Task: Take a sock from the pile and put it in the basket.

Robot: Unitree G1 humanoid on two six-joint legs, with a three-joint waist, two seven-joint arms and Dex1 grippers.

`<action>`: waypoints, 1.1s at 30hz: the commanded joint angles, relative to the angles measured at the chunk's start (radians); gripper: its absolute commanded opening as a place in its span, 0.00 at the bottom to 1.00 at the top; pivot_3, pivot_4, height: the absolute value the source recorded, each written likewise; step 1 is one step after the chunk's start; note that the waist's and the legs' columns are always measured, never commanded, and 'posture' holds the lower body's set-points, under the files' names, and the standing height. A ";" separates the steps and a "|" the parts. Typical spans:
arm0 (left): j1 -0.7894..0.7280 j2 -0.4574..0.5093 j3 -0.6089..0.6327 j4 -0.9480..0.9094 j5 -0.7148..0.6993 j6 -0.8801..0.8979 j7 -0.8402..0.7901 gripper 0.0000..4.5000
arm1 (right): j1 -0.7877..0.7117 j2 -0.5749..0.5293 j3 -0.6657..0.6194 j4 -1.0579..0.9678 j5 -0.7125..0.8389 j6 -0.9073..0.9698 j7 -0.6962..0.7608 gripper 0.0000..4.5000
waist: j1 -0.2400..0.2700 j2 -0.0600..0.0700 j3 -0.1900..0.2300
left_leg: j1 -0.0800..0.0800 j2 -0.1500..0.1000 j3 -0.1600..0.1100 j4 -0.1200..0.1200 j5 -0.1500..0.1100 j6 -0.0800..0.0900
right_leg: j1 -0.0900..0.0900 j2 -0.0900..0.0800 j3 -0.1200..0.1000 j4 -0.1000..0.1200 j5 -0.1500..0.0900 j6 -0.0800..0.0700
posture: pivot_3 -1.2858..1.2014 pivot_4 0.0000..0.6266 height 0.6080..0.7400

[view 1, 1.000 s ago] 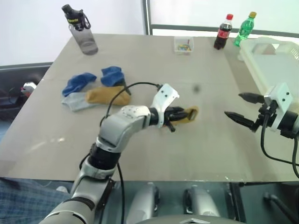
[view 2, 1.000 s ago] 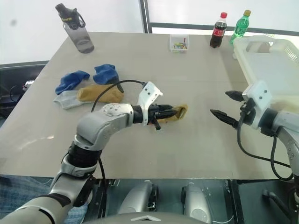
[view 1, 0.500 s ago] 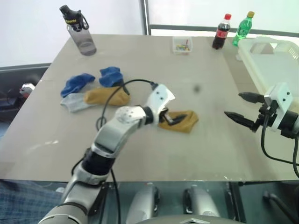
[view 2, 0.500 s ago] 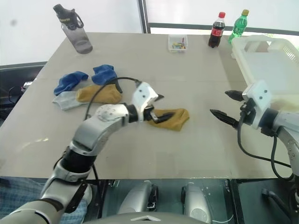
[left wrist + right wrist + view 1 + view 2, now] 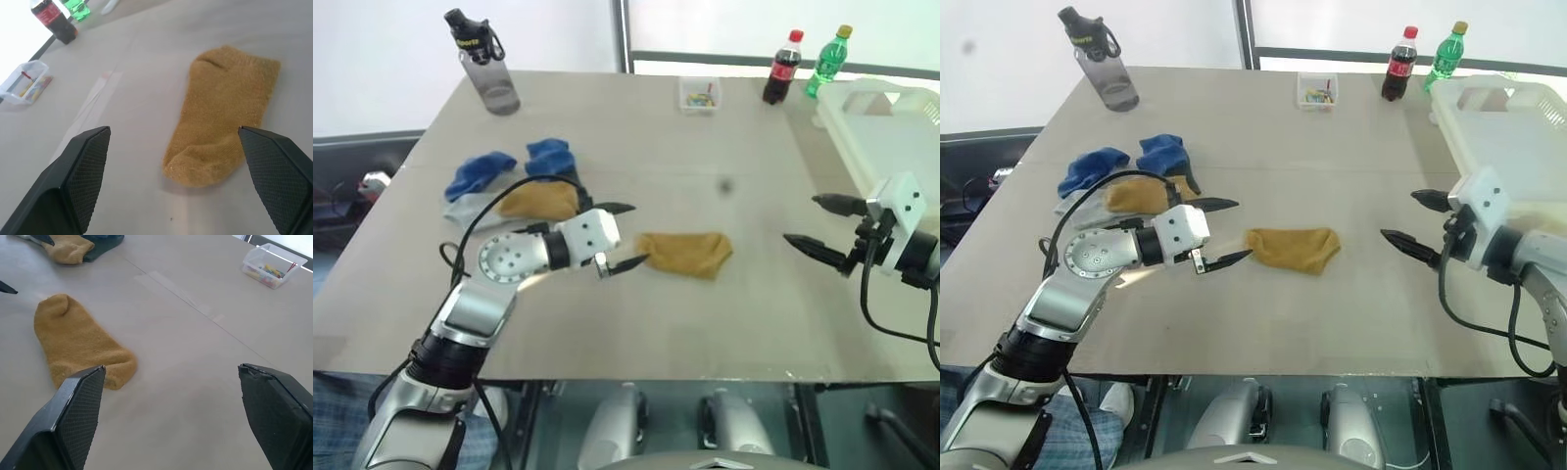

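A: Left wrist view is showing the fingers (image 5: 73, 181) spread wide with nothing between them, and the mustard sock (image 5: 222, 115) is lying flat on the table (image 5: 122, 58) just ahead of the tips. What are you making of that?

B: I'm reading it as a pickup spot. The sock is sitting alone mid-table, well apart from the pile (image 5: 514, 186) and between the two arms, so either one could be reaching it. The left gripper (image 5: 622, 236) is pointing across at it, one fingertip nearly touching the toe end, but gripping nothing.

A: And the right side?

B: The right gripper (image 5: 813, 223) is hanging just above the table with its fingers also splayed apart and empty, aiming back toward the sock. The basket (image 5: 891, 122) is standing at the table's right edge, right behind that arm, which is probably why the sock is resting where it is.

A: How are the arms sitting?

B: The left forearm is lying low and almost level over the table, wrist bent inward, elbow out near the pile. The right forearm is coming in from the right edge, wrist angled left and slightly down.

A: So the sock is not in the basket yet.

B: Correct; I'm judging that the left arm needs to pick it up next.
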 commanded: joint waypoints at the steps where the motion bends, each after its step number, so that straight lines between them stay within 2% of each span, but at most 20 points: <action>1: -0.017 -0.010 -0.020 0.067 0.030 -0.088 -0.039 0.99 | -0.022 -0.006 -0.008 -0.009 0.003 -0.019 0.001 1.00 | -0.001 0.000 0.000 | 0.000 0.000 0.000 0.000 0.000 0.000 | 0.000 0.000 0.000 0.000 0.000 0.000 | 0.52 0.24 1.00; 5: -0.027 -0.025 -0.046 0.128 0.037 -0.128 -0.090 0.99 | -0.023 -0.003 -0.010 -0.012 0.003 -0.021 -0.001 1.00 | -0.001 0.000 0.000 | 0.000 0.000 0.000 0.000 -0.001 0.002 | 0.000 0.001 0.000 0.000 0.000 0.000 | 0.52 0.24 1.00; 19: -0.164 -0.108 -0.078 0.380 0.136 -0.300 -0.102 0.99 | -0.013 0.010 -0.014 -0.025 0.001 -0.028 -0.018 1.00 | 0.000 0.000 0.000 | 0.000 0.000 0.000 0.000 -0.001 0.002 | 0.000 0.005 0.000 0.001 0.000 0.000 | 0.52 0.24 1.00; 22: -0.180 -0.123 -0.085 0.409 0.145 -0.311 -0.106 0.81 | -0.012 0.010 -0.015 -0.027 0.001 -0.027 -0.019 1.00 | 0.000 0.000 0.000 | 0.000 0.000 0.000 0.000 -0.001 0.002 | 0.000 0.005 0.000 0.001 0.000 0.000 | 0.52 0.24 1.00; 29: -0.199 -0.135 -0.085 0.443 0.162 -0.321 -0.115 0.05 | -0.009 0.011 -0.014 -0.033 0.003 -0.024 -0.022 1.00 | 0.000 0.000 0.000 | 0.000 0.000 0.000 0.000 -0.001 0.002 | 0.000 0.005 0.000 0.001 0.000 0.000 | 0.52 0.24 1.00; 30: -0.198 -0.136 -0.084 0.443 0.162 -0.321 -0.115 0.02 | -0.008 0.011 -0.015 -0.034 0.004 -0.023 -0.023 1.00 | -0.001 0.000 0.000 | 0.000 0.000 0.000 0.000 -0.001 0.002 | 0.000 0.005 0.000 0.001 0.000 0.000 | 0.52 0.24 1.00; 33: -0.182 -0.147 -0.072 0.407 0.124 -0.288 -0.133 0.02 | -0.009 0.011 -0.014 -0.034 0.003 -0.022 -0.024 1.00 | -0.001 0.000 0.000 | 0.000 0.000 0.000 0.000 -0.001 0.002 | 0.000 0.005 0.000 0.001 0.000 0.000 | 0.52 0.24 1.00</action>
